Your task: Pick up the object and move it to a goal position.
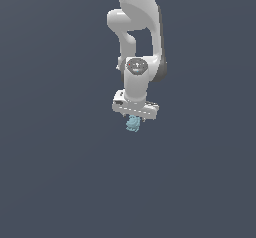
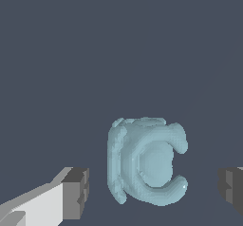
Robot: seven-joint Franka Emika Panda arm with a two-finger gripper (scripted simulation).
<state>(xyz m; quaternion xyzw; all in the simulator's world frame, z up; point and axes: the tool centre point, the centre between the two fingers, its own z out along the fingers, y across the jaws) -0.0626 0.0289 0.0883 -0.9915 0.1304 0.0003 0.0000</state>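
object (image 2: 144,163): a small pale teal lump, ridged and curled rather like a C; it lies between the two fingers in the wrist view, with a clear gap on either side
fingers (image 2: 75,192): apart; one dark pad shows at one side of the wrist view, the other pad just peeps in at the opposite edge; neither touches the object, so nothing is clamped
gripper (image 2: 154,192): straddling the object, jaws spread wider than the lump; in the exterior view the white hand points straight down and the teal lump (image 1: 133,124) peeks out just beneath it
arm (image 1: 137,37): white, coming down from the top of the exterior view; wrist stacked above the hand, nearly vertical
table (image 1: 60,182): a plain dark slate surface with no visible edge or marking; the object appears to rest on it, though no shadow or contact line settles this
goal: no marker shows in either view; where the object has to go cannot be told from these pictures
done so far: by the look of it, the approach and the lining-up over the object; the fingers already bracket it
left to do: closing on the object, lifting it, carrying it to the goal; judged so, the task is in its early part, the grasp itself not yet made
next call: the ridged, uneven sides may give poor purchase; a squeeze across the broad flanks seems the safer bet
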